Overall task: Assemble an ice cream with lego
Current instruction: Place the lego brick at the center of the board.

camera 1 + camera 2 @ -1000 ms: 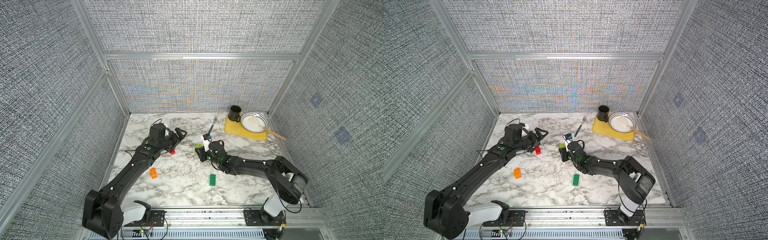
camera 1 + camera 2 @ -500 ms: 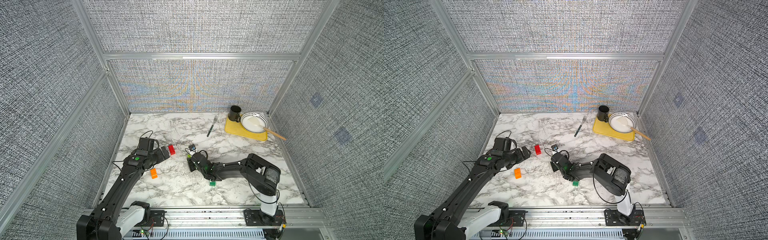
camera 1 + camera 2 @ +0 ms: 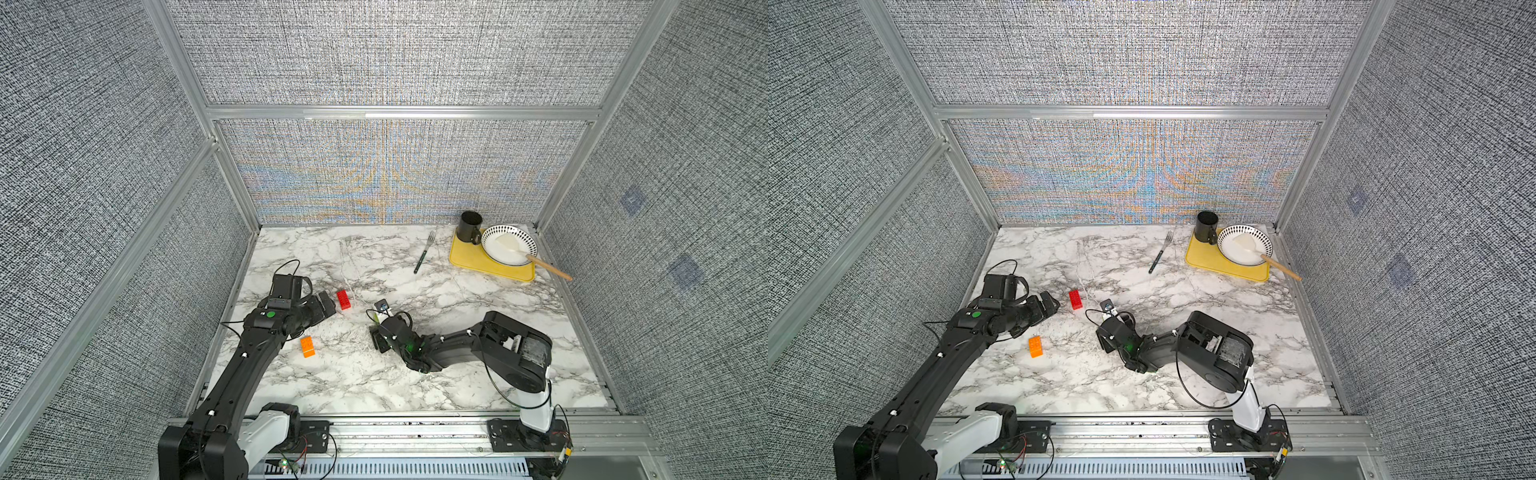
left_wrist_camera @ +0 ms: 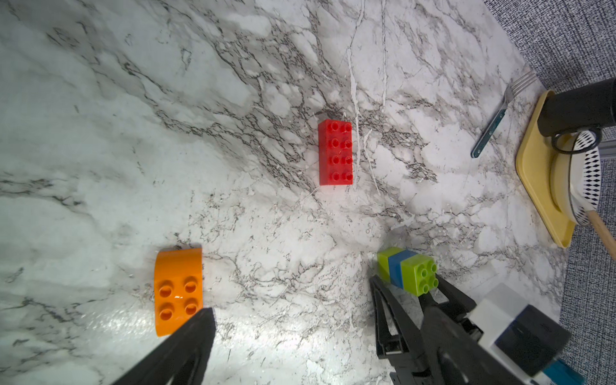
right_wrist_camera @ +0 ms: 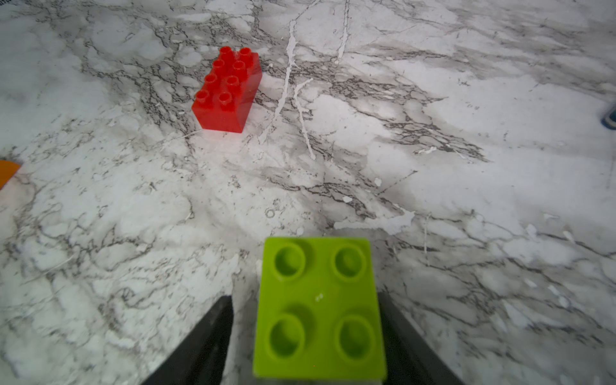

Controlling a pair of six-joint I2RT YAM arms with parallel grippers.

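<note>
While the stem (image 4: 405, 273) sits between the jaws of the right gripper (image 5: 305, 300), those jaws stand apart. Table shows through on one side of the lime top, so I read this as no squeeze, just a loose bracket around it. Lime, blue, lime, three bricks joined, studs facing back along the gripper. Whether it stands square on the table (image 3: 374, 386) or leans, I can't tell.

That's the ice cream so far: only the narrow bottom part, near the middle of the table. My read is that the studded end is left clear because the wide layers must press on there.

Red brick (image 4: 335, 151) lies flat, studs up, loose and apart from the stem. Orange brick (image 4: 178, 290) lies loose too, nearer the left arm (image 3: 249, 365).

Over to the left gripper (image 3: 328, 305): spread wide, nothing in it, well above the table. Its nose is aimed at the red brick and just short of it, so it looks lined up to fetch that one.

Left arm reaches long from its base, wrist dipped. Right arm (image 3: 457, 349) is folded tight, elbow bulked up on its own side, forearm running low across the table toward the centre.
</note>
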